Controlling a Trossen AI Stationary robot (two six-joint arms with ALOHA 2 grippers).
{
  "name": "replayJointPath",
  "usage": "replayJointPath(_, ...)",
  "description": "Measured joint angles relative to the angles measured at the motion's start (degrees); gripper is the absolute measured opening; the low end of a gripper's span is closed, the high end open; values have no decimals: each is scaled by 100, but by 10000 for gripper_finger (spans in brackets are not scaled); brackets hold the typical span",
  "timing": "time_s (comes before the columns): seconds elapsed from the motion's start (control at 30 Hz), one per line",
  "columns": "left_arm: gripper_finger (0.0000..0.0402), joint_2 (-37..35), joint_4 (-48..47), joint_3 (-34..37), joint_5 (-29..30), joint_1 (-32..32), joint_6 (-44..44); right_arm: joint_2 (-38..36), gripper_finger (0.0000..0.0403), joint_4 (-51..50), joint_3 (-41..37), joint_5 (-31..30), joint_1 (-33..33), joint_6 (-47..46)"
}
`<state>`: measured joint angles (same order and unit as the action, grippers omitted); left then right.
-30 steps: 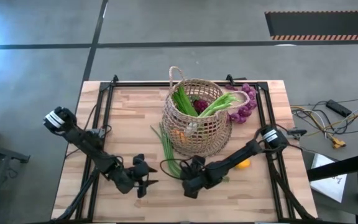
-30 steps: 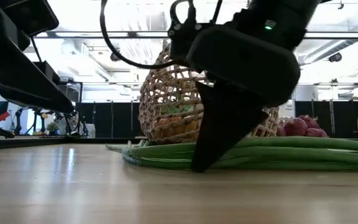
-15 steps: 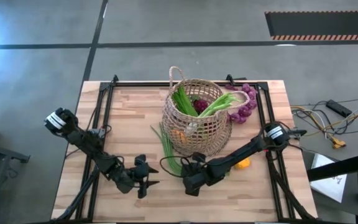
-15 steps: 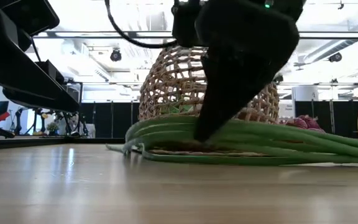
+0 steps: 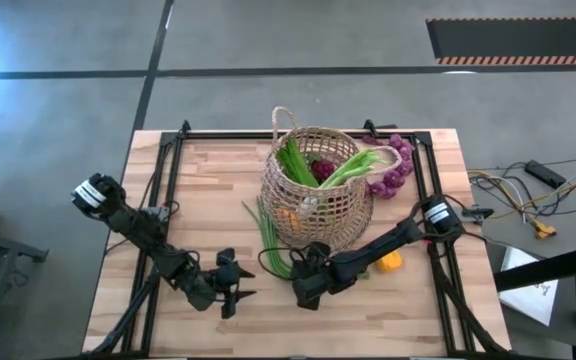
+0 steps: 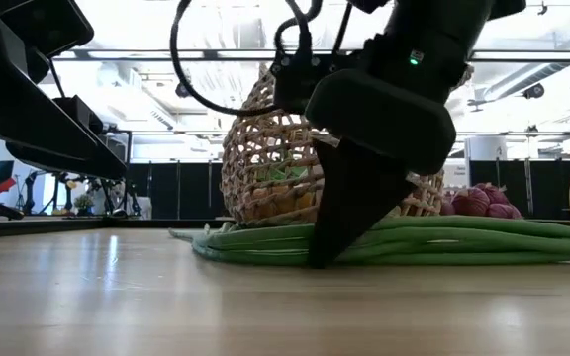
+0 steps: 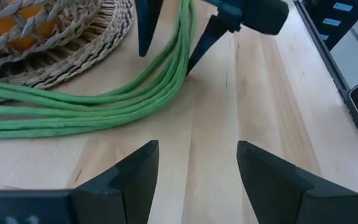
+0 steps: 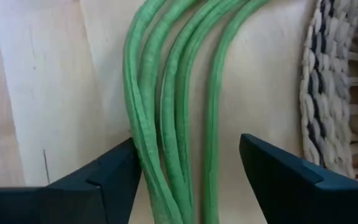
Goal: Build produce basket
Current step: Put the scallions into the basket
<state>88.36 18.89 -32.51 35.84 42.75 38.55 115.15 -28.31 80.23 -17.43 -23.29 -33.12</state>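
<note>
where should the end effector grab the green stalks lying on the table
Grip the green stalks across the bundled strands, from straight above. They lie flat and side by side on the wood beside the basket. The right end effector already straddles them, open.

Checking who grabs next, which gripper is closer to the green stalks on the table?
Right. The right gripper straddles the stalks, jaws open around them; the left gripper waits beside them, apart.

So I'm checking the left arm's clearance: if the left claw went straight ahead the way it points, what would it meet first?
Probably the green stalks lying on the table, where the right claw straddles them with its jaws open. The left claw is open and empty; depth is hard to judge.
</note>
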Motion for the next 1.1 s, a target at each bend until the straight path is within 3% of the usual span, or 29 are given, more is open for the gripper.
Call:
replayJointPath(0.13,201,0,3,4,-11,1,0,-15,211,200,-149,65,32,24)
replayJointPath(0.43,201,0,11,4,-6,-1,0,-7,29,489,-561,210,94,199)
replayJointPath(0.67,201,0,12,4,46,1,0,-309,20,766,-566,-332,-229,468)
replayJointPath(1.1,201,0,10,10,85,-1,-18,-2000,18,1215,-581,-1238,-424,1099)
